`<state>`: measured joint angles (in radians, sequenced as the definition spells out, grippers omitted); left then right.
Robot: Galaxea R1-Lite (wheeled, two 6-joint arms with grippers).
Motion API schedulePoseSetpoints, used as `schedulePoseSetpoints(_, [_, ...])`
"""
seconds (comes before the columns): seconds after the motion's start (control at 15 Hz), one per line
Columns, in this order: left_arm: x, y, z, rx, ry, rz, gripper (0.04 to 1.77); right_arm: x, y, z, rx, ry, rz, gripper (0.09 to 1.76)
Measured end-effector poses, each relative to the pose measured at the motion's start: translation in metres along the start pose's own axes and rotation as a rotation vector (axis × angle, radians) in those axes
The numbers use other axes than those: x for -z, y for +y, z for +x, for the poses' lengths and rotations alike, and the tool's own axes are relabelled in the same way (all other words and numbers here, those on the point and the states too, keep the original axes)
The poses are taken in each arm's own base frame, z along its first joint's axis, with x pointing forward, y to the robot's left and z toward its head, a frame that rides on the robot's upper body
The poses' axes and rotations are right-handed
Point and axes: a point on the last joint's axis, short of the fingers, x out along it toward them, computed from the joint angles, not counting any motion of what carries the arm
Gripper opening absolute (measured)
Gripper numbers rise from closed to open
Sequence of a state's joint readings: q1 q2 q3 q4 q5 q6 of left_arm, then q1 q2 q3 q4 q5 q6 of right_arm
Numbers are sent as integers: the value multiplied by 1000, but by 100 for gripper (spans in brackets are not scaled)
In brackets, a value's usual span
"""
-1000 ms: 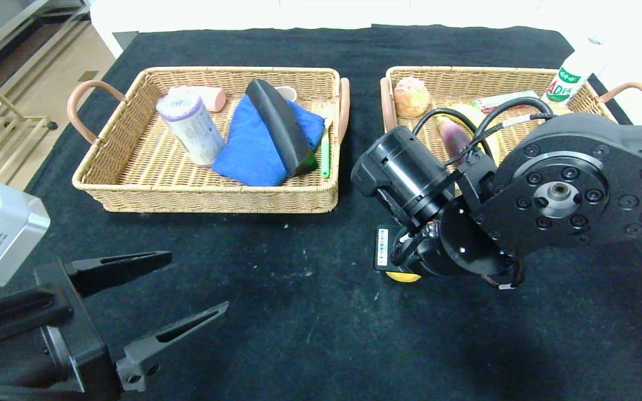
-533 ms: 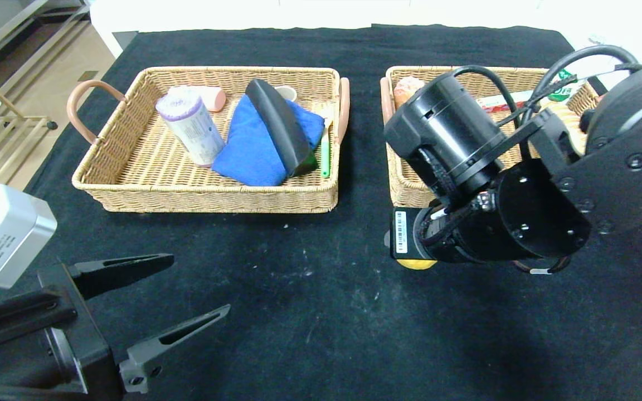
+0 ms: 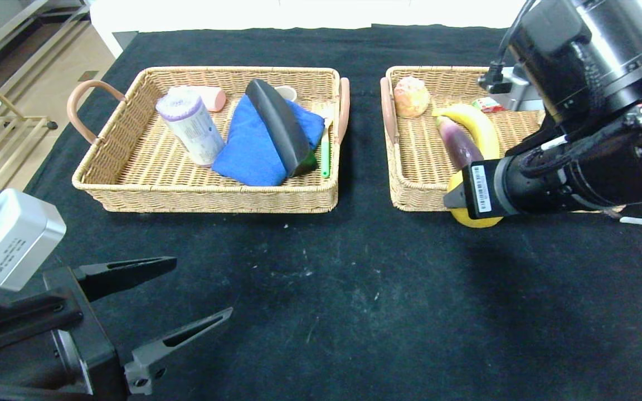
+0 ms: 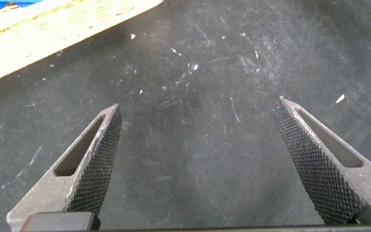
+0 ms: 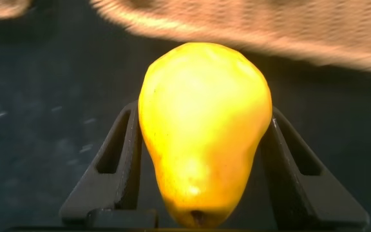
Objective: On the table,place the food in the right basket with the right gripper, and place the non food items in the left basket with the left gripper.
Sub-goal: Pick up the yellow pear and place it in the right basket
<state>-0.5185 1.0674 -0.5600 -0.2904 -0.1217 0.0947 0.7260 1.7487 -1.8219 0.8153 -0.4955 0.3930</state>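
Right end effector (image 5: 201, 161) clamped on a yellow pear (image 5: 201, 129), fingers (image 5: 111, 161) pressed against both of its sides; pear (image 3: 468, 214) held at the front rim of the right basket (image 3: 410, 192), just at its outer edge, above the black worktop (image 3: 321, 278). Left end effector (image 3: 173, 295) parked low over the worktop, well in front of the left basket (image 3: 209, 195), fingers (image 4: 92, 161) spread wide apart with nothing between them.

Inside the right basket: a banana (image 3: 474, 125) lying beside a purple vegetable (image 3: 457, 145), touching along their lengths; a round pastry (image 3: 411, 96) in the far corner nearest the left basket; a small red packet (image 3: 485, 104) toward the far wall, partly hidden by the right arm.

Inside the left basket: a purple-capped white roll (image 3: 191, 129) leaning toward its far wall; a blue cloth (image 3: 257, 147) at its middle, with a black curved object (image 3: 279, 125) lying across it; a green-handled utensil (image 3: 325, 150) along the wall nearest the right basket; a pink object (image 3: 209, 96) against the far wall.
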Motion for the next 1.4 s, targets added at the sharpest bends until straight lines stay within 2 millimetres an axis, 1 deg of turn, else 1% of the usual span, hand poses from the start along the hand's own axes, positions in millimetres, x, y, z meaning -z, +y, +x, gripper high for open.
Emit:
schedulePoseSetpoints(0.33, [1,0,2,0,9,-1,172,-24,-49,2,76,-80,-9,113])
schedulePoseSetpoints(0.53, [1,0,2,0,11,-1,172,-38,-75,9,67,-134,6,113])
schedulePoseSetpoints(0.67, [1,0,3,0,13,-1,172,-46,-89,18,101,-180,20,113])
schedulePoseSetpoints(0.8, [2,0,3,0,16,-1,172,-52,-101,31,138,-199,34,113])
schedulePoseSetpoints(1.0, [2,0,3,0,16,0,172,-57,-111,50,160,-219,46,113])
schedulePoseSetpoints(1.4, [2,0,4,0,12,0,172,-66,-126,84,189,-273,73,113])
